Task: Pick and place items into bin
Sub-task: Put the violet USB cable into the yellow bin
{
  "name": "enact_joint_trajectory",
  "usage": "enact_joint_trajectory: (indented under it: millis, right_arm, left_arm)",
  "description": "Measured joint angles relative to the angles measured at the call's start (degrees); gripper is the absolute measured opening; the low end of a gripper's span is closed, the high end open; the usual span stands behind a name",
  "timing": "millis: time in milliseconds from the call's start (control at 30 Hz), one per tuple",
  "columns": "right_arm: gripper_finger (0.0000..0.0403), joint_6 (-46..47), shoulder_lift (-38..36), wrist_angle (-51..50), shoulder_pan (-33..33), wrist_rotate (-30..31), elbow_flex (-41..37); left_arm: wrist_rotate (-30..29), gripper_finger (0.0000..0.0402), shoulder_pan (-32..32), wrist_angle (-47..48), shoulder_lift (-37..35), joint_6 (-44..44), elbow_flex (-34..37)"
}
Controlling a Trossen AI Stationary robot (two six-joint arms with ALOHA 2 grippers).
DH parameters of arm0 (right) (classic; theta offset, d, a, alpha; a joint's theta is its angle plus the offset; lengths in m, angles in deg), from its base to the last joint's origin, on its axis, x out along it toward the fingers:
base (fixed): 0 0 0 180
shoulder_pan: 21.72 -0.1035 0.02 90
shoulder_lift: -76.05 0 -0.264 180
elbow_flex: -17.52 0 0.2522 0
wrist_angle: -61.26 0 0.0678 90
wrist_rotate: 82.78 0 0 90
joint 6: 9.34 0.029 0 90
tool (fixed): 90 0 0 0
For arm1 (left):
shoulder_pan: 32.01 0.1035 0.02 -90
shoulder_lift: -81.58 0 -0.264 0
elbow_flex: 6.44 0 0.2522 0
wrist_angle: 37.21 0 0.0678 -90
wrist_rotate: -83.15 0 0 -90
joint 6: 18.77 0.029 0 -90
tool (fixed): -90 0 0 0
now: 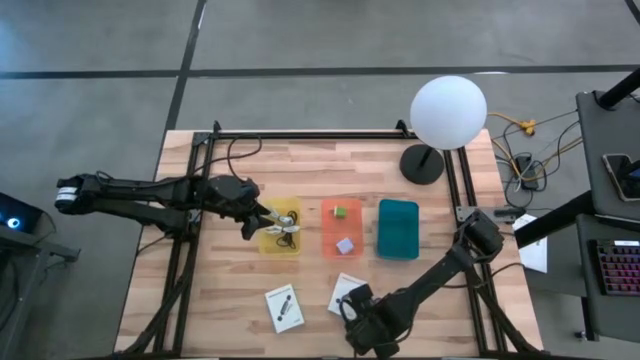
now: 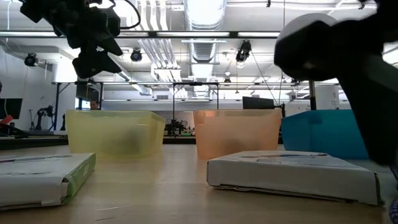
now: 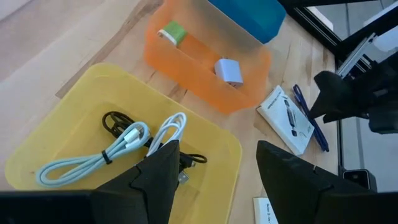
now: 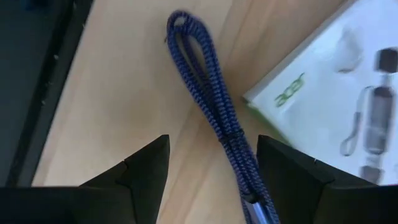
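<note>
While the left pincer [image 3: 211, 174] hangs open above the yellow bin [image 1: 279, 226], which holds cables, we find the right pincer [image 4: 211, 165] open over a blue braided cable [image 4: 214, 112] on the desk [image 1: 230, 290]. We judge the next move a descent, then closing.

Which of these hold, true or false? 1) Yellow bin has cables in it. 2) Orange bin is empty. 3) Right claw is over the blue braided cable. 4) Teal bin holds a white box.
1) The translucent yellow plastic bin holds coiled cables: true.
2) False: the orange plastic bin holds a small green cube and a grey-silver piece.
3) The right claw, open, is over the blue braided cable: true.
4) False: the teal plastic bin shows nothing inside.
</note>
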State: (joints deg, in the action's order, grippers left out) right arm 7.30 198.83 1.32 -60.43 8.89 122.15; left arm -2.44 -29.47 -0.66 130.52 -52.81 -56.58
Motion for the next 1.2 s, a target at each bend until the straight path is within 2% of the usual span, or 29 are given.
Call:
enact_joint_trajectory:
  millis: [167, 300, 500, 767, 867, 1000, 1100, 1200]
  right_arm:
    - [0.0222, 2.27, 1.08, 0.1, 0.76, -5.55, -0.07]
    - [0.0201, 2.75, 1.25, 0.13, 1.8, -6.21, -0.13]
    - [0.0134, -0.24, 1.06, 0.27, 3.22, -6.19, -1.48]
    - [0.0024, 0.22, 0.81, -2.2, 3.57, -6.93, -1.64]
    - [0.0017, 5.12, 0.69, -6.15, 3.51, -9.8, -0.09]
    - [0.0016, 14.82, -3.77, -8.17, 3.43, -8.99, 2.21]
    - [0.0015, 23.84, -8.6, -8.21, 4.0, -3.34, 2.71]
    - [0.0015, 33.58, -12.61, -8.72, 7.16, 1.23, 2.38]
  left_arm:
    - [0.0, 0.0198, -0.01, 0.08, 0.09, 0.0, 0.0]
    - [0.0, 0.0198, -0.02, 0.09, 0.07, -0.02, 0.0]
    - [0.0, 0.0198, 0.0, 0.07, 0.06, -0.04, 0.0]
    - [0.0, 0.0198, 0.0, 0.07, 0.02, -0.07, 0.0]
    - [0.02, 0.0198, -0.02, 0.04, 0.02, -0.07, 0.0]
    - [0.05, 0.0198, 0.0, -0.09, 0.0, -0.06, 0.0]
    - [1.29, 0.0198, -0.02, -1.3, 0.04, 0.62, 0.0]
    - [6.51, 0.0198, -0.5, -7.15, -0.09, 6.03, 0.11]
